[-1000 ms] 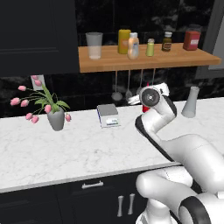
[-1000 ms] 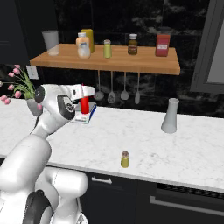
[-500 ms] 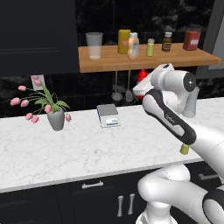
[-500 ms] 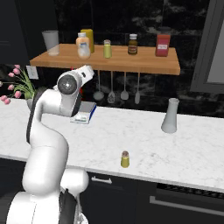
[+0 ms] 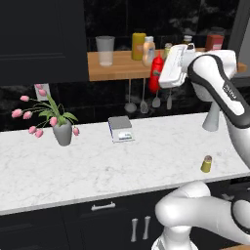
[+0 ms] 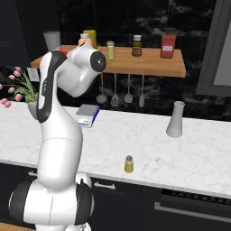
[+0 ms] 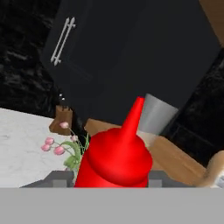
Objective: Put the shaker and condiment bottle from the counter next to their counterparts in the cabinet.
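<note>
I am seeing the gripper (image 5: 157, 73) holding the condiment bottle (image 5: 156, 72) at the height of the cabinet (image 5: 122, 68) shelf. The jaws are closing on the red body from both sides; in the hand view the condiment bottle (image 7: 116, 157) is sitting between them with its nozzle pointing away from the hand.

The bottle is hanging at the front edge of the plank, nozzle up, reaching just above the shelf top. Just behind and above the gripper, on the shelf, the yellow bottle (image 5: 138, 46) is standing, with a pale bottle (image 5: 149, 51) just beside it. A clear glass (image 5: 105, 50) is standing further along the shelf from the gripper. The shelf shaker (image 6: 110, 50), a brown jar (image 6: 136, 45) and a red jar (image 6: 168, 43) are lining the plank on the arm's other side.

The shaker (image 5: 206, 164) is standing upright on the counter (image 5: 97, 166), well below the gripper, near the front edge. A grey vase (image 6: 175, 119), a small scale (image 5: 120, 129) and a flower pot (image 5: 62, 133) are also resting on the counter below.
</note>
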Motion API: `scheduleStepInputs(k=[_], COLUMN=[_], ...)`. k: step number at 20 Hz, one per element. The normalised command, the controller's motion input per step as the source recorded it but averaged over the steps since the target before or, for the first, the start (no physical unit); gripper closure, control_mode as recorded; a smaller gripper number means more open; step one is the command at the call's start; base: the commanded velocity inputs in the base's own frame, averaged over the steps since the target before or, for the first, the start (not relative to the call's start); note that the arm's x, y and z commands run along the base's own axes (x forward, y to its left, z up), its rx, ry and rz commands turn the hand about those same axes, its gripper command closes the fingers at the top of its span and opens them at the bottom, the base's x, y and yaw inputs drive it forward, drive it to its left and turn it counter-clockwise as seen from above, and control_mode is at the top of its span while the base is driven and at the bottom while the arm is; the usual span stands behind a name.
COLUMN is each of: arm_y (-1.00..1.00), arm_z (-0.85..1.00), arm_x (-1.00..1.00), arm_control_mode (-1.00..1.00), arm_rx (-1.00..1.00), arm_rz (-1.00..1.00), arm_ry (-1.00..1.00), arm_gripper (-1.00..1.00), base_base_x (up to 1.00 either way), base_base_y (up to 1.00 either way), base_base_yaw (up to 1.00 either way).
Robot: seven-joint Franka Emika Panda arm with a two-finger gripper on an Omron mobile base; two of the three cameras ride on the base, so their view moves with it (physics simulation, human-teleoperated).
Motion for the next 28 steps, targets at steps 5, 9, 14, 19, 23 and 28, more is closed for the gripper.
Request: scheduleStepInputs(k=[5,9,14,19,23,28], arm_y=[0.29,0.18,0.28,0.02,0.27,0.24], arm_z=[0.13,0.53,0.48,-0.17,-0.06,0.17], arm_x=[-0.55,-0.27,0.00,0.33,0.13,0.03], arm_control_mode=[-1.00,-1.00,-1.00,-1.00,-1.00,-1.00], arm_rx=[-0.05,0.00,0.00,0.07,0.13,0.19], arm_rz=[0.29,0.00,-0.22,-0.44,-0.37,-0.19], arm_ry=[-0.08,-0.05,0.00,0.16,0.12,0.06], arm_gripper=[1.00,1.00,1.00,1.00,1.00,1.00], base_base_x=[0.00,0.00,0.00,0.00,0.00,0.00], base_base_y=[0.00,0.00,0.00,0.00,0.00,0.00], base_base_yaw=[0.00,0.00,0.00,0.00,0.00,0.00])
